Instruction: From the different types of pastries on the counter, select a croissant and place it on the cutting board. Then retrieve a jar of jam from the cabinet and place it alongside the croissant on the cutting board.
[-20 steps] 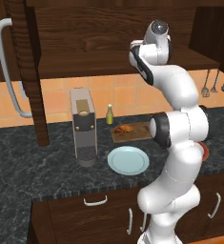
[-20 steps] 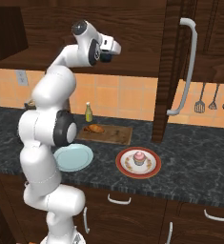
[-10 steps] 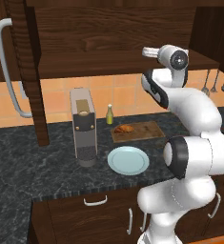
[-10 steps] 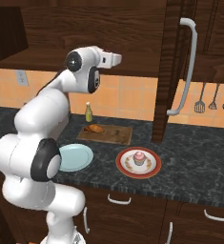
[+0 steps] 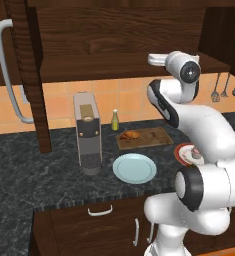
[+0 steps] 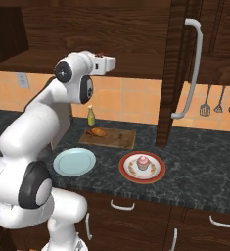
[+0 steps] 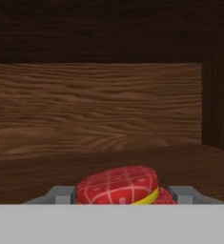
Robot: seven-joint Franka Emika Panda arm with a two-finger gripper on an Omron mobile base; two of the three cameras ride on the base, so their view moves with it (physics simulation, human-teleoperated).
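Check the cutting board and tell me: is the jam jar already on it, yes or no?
No: the cutting board holds just the croissant, and the jar's red lid sits between the gripper fingers up in the cabinet.

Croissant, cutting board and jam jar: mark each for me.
croissant (image 5: 131,134), left base view, its middle.
cutting board (image 6: 119,139), right base view, bare wood.
jam jar (image 7: 118,184), hand view, red lid.

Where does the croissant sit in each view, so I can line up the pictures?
Left base view: the croissant lies on the left part of the cutting board, right of centre in the picture.
Right base view: the croissant is on the board's left end, left of centre.
Hand view: not in it.
Shared landmark: the slim yellow-green bottle just behind the board's left corner.
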